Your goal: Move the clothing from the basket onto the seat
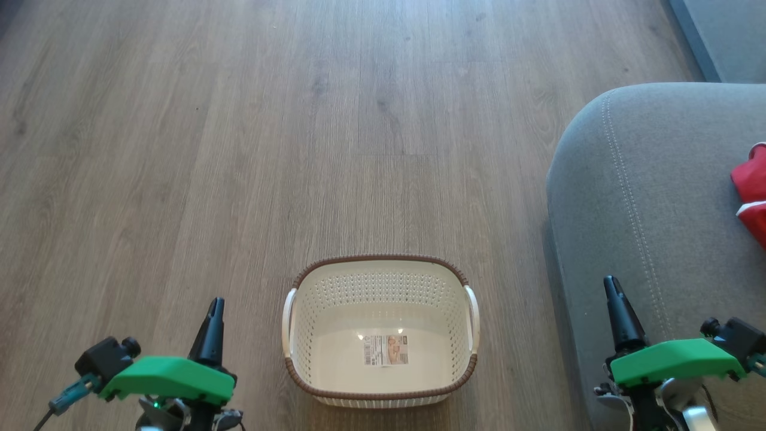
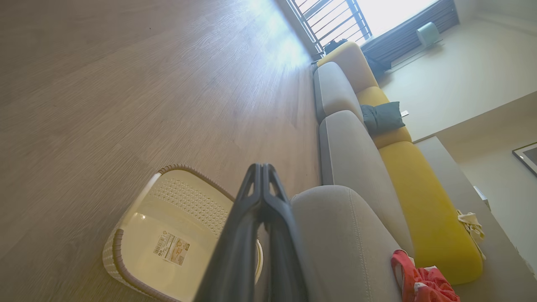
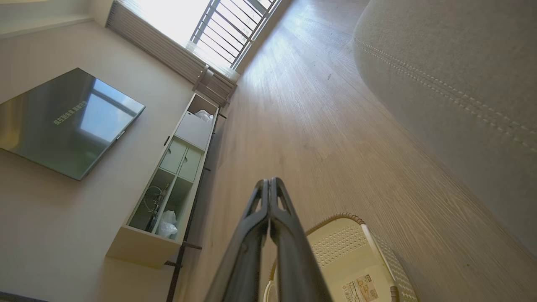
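Note:
The cream basket (image 1: pixel 380 266) with a brown rim stands on the wood floor in front of me, holding nothing but a label on its bottom; it also appears in the left wrist view (image 2: pixel 138 226) and the right wrist view (image 3: pixel 348 256). Red clothing (image 1: pixel 753 191) with white trim lies on the grey seat (image 1: pixel 634 197) at the right edge, and shows as a red heap (image 2: pixel 419 281) on the seat (image 2: pixel 348 235). My left gripper (image 1: pixel 216 305) hangs shut to the basket's left. My right gripper (image 1: pixel 610 284) is shut over the seat's front edge. Both hold nothing.
Bare wood floor (image 1: pixel 239 120) stretches ahead and to the left. Further along the seat run yellow back cushions (image 2: pixel 419 201) with a dark pillow (image 2: pixel 382 117). A low shelf unit (image 3: pixel 168 188) and a wall screen (image 3: pixel 67 121) stand across the room, near a window.

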Motion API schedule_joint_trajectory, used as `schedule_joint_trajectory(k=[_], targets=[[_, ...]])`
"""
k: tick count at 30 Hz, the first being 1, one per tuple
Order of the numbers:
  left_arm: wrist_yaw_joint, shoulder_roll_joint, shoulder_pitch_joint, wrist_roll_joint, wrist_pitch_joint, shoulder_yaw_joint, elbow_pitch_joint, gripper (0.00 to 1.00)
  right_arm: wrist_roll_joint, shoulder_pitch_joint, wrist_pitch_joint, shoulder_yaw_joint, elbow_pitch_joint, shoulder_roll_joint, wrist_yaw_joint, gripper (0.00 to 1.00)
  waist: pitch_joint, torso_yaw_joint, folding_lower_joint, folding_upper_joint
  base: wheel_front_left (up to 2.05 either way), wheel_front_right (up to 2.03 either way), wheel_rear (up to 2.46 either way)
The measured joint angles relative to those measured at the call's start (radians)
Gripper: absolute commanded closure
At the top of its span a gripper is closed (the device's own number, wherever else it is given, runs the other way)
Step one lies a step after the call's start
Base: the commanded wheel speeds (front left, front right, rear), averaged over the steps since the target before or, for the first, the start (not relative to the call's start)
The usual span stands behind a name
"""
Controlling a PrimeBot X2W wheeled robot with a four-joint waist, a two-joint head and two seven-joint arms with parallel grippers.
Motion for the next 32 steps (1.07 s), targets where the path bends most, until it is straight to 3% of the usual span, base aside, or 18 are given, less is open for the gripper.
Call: schedule_joint_trajectory(k=[32], targets=[[-0.045, 0.0, -0.021, -0.354, 0.092, 0.078, 0.012, 1.0, 0.36, -0.031, 0.087, -0.051, 0.011, 0.0, 0.0, 1.0, 0.0, -0.03, 0.0, 0.0, 0.0, 0.0, 0.0]])
